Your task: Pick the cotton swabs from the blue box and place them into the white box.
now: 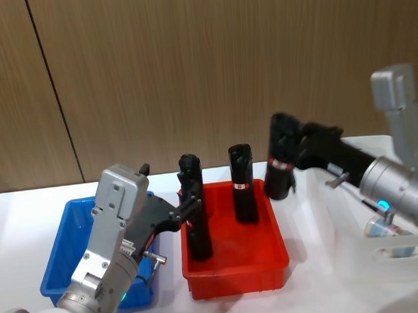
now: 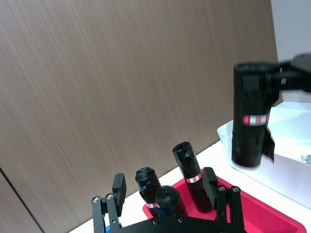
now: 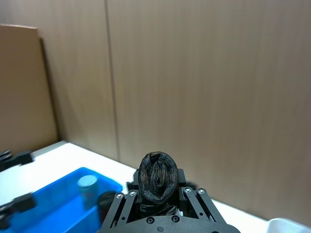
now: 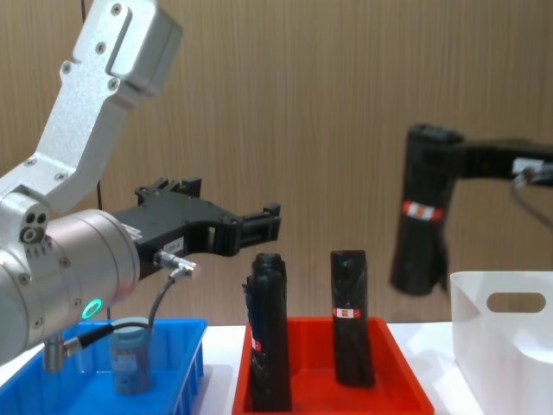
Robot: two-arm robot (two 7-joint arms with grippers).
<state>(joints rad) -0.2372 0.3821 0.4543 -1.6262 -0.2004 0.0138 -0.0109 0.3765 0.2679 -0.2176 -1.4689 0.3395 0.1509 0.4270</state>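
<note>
head view: left gripper (image 1: 187,209) raised over the gap between the blue box (image 1: 66,240) and the red tray (image 1: 272,252), fingers spread, nothing between them. three black rolls stand upright in the red tray, two at its left side (image 1: 194,214), one farther back (image 1: 243,184). right gripper (image 1: 285,155) clenched on a fourth black roll (image 1: 280,163), held upright in the air over the gap between the red tray and the white box (image 1: 355,225). one cotton swabs jar (image 1: 383,225) lies in the white box, partly behind the right arm.

left wrist view: left gripper's fingers (image 2: 118,189) stand apart with empty air between. beyond them the red tray (image 2: 272,218) with black rolls standing in it; how many, cannot tell for sure, at least three tops show (image 2: 187,167). farther off the held roll (image 2: 250,119) hangs above the rim of the white box (image 2: 243,170), red-white label band round its middle.

right wrist view: right gripper's fingers close on the black roll (image 3: 156,179), its crimped top facing the camera. below, the blue box (image 3: 53,204) with one cotton swabs jar (image 3: 88,187) upright inside, grey-blue lid up.

chest view: left gripper (image 4: 259,225) hangs well above the blue box (image 4: 181,346), released. a cotton swabs jar (image 4: 130,354) stands upright in the blue box, beneath the left arm. three black rolls upright in the red tray (image 4: 397,380). right gripper's hold on the lifted roll (image 4: 421,223) is at the roll's top end; the roll is clear of the tray, just left of the white box (image 4: 501,346) with its oval handle cut-out.
</note>
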